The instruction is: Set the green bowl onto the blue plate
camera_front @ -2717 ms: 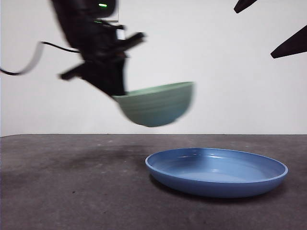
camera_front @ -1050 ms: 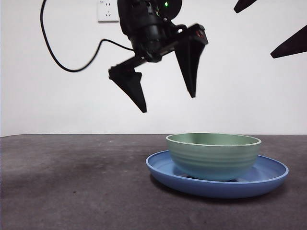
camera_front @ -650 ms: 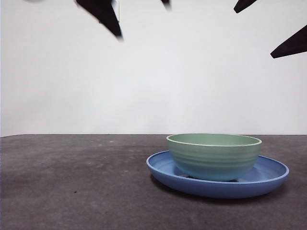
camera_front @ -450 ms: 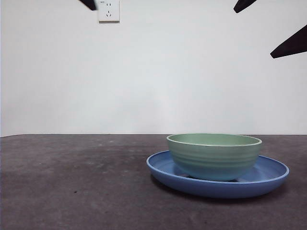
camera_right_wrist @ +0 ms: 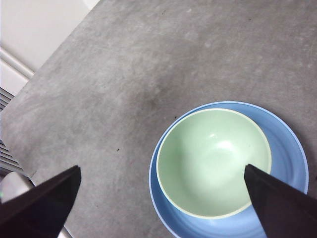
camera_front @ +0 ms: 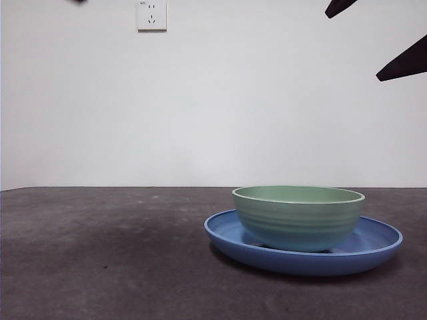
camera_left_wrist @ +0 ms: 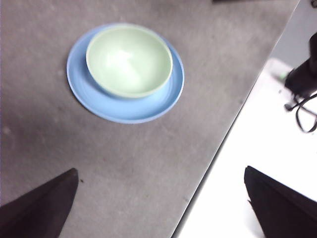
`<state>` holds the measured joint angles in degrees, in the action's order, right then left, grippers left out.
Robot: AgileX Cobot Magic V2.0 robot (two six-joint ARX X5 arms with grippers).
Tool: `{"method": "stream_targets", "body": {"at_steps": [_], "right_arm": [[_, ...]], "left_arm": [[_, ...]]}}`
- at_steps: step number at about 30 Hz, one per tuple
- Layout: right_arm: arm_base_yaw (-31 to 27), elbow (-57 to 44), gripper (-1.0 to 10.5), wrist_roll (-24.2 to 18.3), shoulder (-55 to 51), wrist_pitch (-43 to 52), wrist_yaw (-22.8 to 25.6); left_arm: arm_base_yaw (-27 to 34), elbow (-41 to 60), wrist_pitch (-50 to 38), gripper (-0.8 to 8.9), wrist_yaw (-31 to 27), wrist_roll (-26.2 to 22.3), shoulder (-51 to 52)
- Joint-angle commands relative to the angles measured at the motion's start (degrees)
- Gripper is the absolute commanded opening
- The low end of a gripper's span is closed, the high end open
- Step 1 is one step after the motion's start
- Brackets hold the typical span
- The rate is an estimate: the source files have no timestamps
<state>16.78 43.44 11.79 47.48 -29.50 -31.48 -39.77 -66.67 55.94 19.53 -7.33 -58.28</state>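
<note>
Green bowl (camera_front: 298,217) now sits on blue plate (camera_front: 373,248); left gripper (camera_left_wrist: 158,208) released, withdrew high, wide open, empty; placement looks complete.

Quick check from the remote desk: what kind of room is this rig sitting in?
Probably a lab or test bench, not a kitchen. A bare dark grey table stands against a plain white wall with one power socket, and the only props are a green bowl on a blue plate.
</note>
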Motion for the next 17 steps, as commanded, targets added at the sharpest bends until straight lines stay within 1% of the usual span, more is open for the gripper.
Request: {"method": "stream_targets", "body": {"at_steps": [1, 3, 5, 9, 12, 17], "right_arm": [[0.1, 0.9, 5.7, -0.4, 0.3, -0.5, 0.0], [0.1, 0.9, 5.7, 0.1, 0.4, -1.1, 0.0], [0.1, 0.9, 5.7, 2.0, 0.4, -1.7, 0.3], [-1.0, 0.9, 5.7, 6.7, 1.4, -3.0, 3.6], [-3.5, 0.9, 5.7, 7.9, 3.7, -3.5, 2.5], [-10.6, 0.9, 5.7, 7.7, 10.6, -2.9, -0.9]], "left_arm": [[-0.4, 2.6, -2.4, 6.29, 0.2, -1.0, 0.2], [-0.4, 3.0, -2.7, 6.29, 0.2, -1.0, 0.2], [-0.4, 2.9, -3.3, 6.29, 0.2, -1.0, 0.2], [-0.4, 2.9, -3.4, 6.29, 0.2, -1.0, 0.2], [-0.4, 2.9, -3.4, 6.29, 0.2, -1.0, 0.3], [-0.4, 2.9, -3.3, 6.3, 0.2, -1.0, 0.3]]}}
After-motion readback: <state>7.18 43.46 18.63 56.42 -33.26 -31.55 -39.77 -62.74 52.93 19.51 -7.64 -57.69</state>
